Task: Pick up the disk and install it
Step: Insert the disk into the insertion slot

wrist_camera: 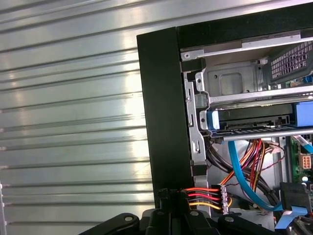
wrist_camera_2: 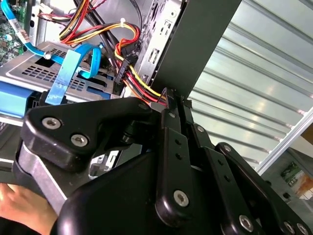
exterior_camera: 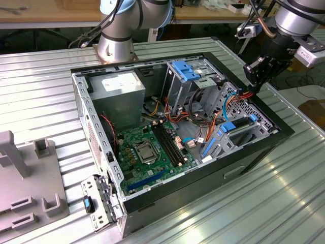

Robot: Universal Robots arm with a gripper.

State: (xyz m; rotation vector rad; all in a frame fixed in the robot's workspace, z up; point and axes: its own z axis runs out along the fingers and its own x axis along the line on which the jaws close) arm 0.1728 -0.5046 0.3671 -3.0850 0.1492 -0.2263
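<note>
Exterior view: I see pincer [exterior_camera: 252, 85] over corner of open case [exterior_camera: 91, 117], exterior view's right; disk [exterior_camera: 229, 126] seated inside, just below.
Second wrist view: pincer [wrist_camera_2: 171, 100] clenched, tips against red-yellow wires [wrist_camera_2: 132, 81].
First wrist view: disk [wrist_camera: 249, 119] slotted in metal cage [wrist_camera: 234, 81], blue carrier end showing.

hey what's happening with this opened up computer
A robot arm's black gripper hangs at the rim of the open black desktop computer case, its tip right at a bundle of red, orange and yellow wires. The grey hard drive in its bright blue plastic carrier sits in a bay of the metal drive cage just inside that corner, apart from the gripper. A person's hand appears in the second wrist view.
</note>
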